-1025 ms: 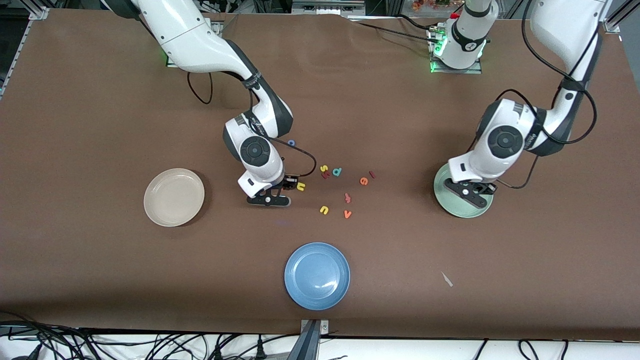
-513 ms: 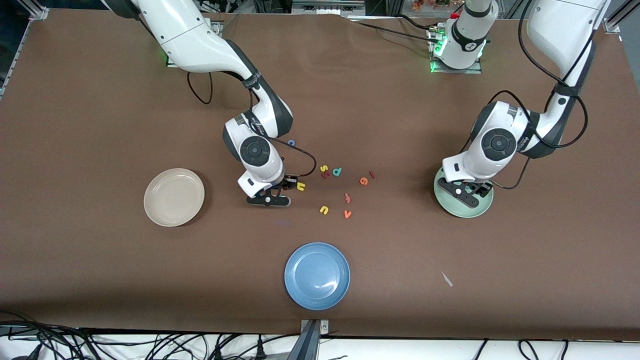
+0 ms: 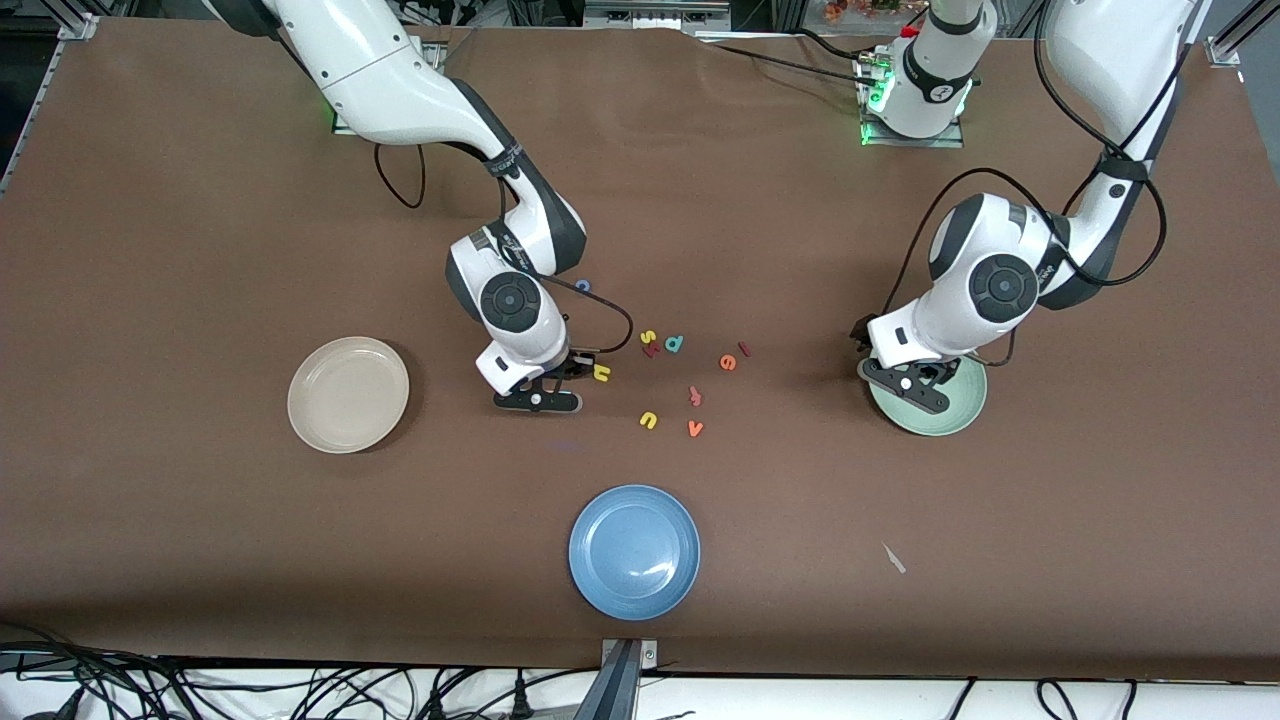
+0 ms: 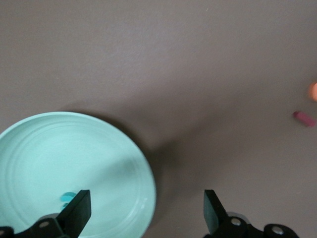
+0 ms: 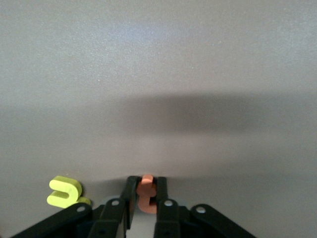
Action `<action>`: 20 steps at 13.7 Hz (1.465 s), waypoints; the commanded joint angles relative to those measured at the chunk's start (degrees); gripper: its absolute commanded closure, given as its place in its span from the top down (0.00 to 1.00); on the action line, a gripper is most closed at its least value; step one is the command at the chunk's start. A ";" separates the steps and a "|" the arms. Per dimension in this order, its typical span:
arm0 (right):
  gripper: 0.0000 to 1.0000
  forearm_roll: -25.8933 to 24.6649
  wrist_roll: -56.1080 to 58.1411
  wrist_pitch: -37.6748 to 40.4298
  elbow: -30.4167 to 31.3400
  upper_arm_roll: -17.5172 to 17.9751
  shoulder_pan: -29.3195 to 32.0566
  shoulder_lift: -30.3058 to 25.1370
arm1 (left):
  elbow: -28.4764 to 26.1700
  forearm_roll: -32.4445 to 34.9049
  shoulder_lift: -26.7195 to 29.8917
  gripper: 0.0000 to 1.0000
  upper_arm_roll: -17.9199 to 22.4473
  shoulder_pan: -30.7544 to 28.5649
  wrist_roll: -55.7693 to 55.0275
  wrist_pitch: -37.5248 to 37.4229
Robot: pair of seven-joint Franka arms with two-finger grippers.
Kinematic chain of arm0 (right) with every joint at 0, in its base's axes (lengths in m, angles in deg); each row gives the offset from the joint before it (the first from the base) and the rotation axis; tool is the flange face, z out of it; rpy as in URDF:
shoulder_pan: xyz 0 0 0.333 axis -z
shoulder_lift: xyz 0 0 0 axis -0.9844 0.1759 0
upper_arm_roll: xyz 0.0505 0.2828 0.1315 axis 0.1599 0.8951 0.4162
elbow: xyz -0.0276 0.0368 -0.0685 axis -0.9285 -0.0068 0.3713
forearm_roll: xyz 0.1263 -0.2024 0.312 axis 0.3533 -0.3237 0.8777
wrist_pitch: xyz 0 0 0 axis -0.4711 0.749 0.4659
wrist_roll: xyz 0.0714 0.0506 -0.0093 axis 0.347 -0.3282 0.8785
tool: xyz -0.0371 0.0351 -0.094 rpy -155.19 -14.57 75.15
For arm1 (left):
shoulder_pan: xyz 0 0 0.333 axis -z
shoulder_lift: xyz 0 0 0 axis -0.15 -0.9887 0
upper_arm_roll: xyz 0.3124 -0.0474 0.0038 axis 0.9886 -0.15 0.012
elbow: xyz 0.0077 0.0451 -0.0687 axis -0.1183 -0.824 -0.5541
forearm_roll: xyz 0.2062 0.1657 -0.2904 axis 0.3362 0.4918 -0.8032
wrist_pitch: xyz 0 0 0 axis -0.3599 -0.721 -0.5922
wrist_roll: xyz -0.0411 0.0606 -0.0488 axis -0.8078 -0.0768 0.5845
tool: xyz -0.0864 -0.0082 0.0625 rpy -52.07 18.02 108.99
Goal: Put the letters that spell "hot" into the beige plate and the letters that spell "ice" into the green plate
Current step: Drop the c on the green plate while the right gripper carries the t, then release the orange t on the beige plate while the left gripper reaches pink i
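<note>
My right gripper is down at the table, shut on the orange "t". A yellow letter lies right beside it. The blue "o" lies by the right arm's wrist. My left gripper hangs open and empty over the rim of the green plate. The teal "c" lies in that plate. The orange "e" and the dark red "i" lie together mid-table. The beige plate holds nothing.
Other loose letters lie mid-table: a yellow "s", a teal "d", a yellow "u", an orange "v" and a reddish one. A blue plate sits nearest the front camera.
My left gripper has opened and drifted from over the green plate's middle to its rim, toward the letters. The right gripper has closed on the orange "t".
</note>
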 commanded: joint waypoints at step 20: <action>0.09 4.19 32.75 4.21 12.33 -1.25 21.62 -15.78 | 16.58 -0.61 -17.51 0.58 0.10 18.46 -63.38 -2.97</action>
